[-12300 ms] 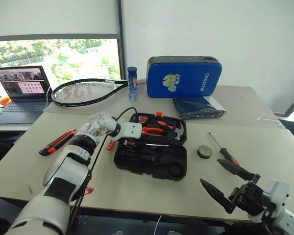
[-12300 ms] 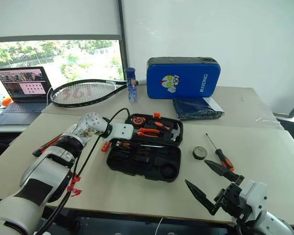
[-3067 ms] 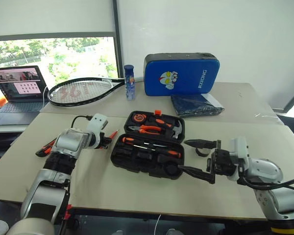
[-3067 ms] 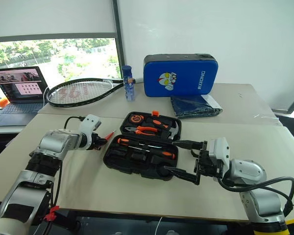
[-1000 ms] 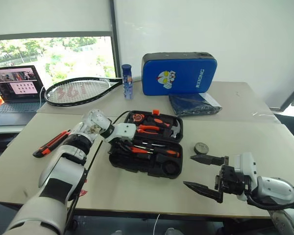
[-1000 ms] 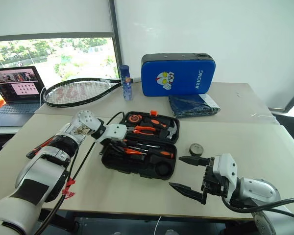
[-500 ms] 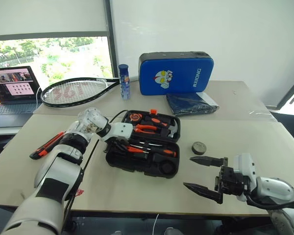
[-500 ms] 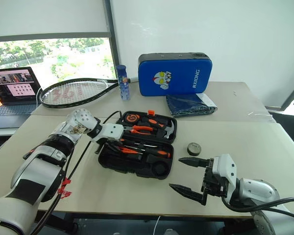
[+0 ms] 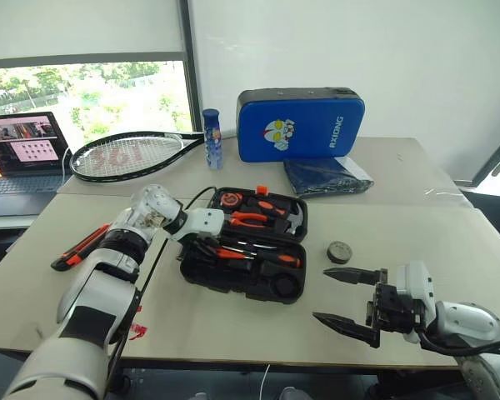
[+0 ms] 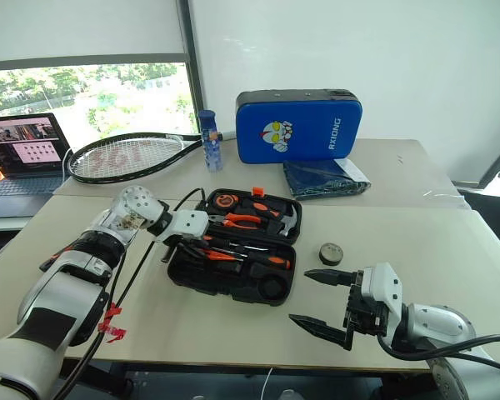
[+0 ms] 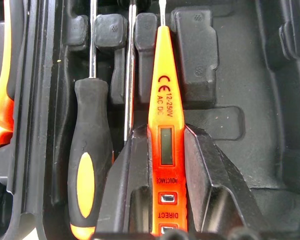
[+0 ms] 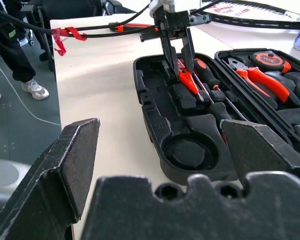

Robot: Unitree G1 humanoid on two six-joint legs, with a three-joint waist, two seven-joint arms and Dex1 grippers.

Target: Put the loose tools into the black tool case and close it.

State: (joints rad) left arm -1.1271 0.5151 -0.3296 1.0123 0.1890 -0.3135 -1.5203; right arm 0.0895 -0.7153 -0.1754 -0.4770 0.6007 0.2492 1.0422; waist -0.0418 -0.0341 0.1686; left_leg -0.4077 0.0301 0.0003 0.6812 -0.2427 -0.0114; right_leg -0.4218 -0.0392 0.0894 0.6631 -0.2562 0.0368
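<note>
- Head views: black tool case (image 9: 243, 256) lies open in the middle of the beige table (image 9: 233, 325), lid half away from the robot holding an orange tape measure, pliers and a hammer.
- Left gripper (image 9: 207, 247) reaches down into the near half of the case at its left end, closed on a slim orange tester (image 10: 219, 256) that rests slantwise on the moulded slots.
- Right gripper (image 9: 347, 297) hovers above the table, near and to the right of the case, fingers spread wide, nothing between them.
- Small black tape roll (image 9: 339, 252) sits on the table just right of the case.
- Orange-black utility knife (image 9: 82, 247) lies on the table left of the left arm, well apart from the case.
- At the back: black racket (image 9: 125, 157), blue padded bag (image 9: 301, 124), blue bottle (image 9: 212, 138), laptop (image 9: 22, 152), folded dark cloth (image 9: 327, 177).
- Left wrist view: the two black fingers (image 11: 120, 190) clamp the tester's lower body; its tip points along a case slot. A screwdriver with orange-black handle (image 11: 90, 165) lies seated just beside it, and a second thin shaft lies between them.
- Right wrist view: open fingers (image 12: 75, 160) frame the case; the left gripper stands in it, pinching the tester.
</note>
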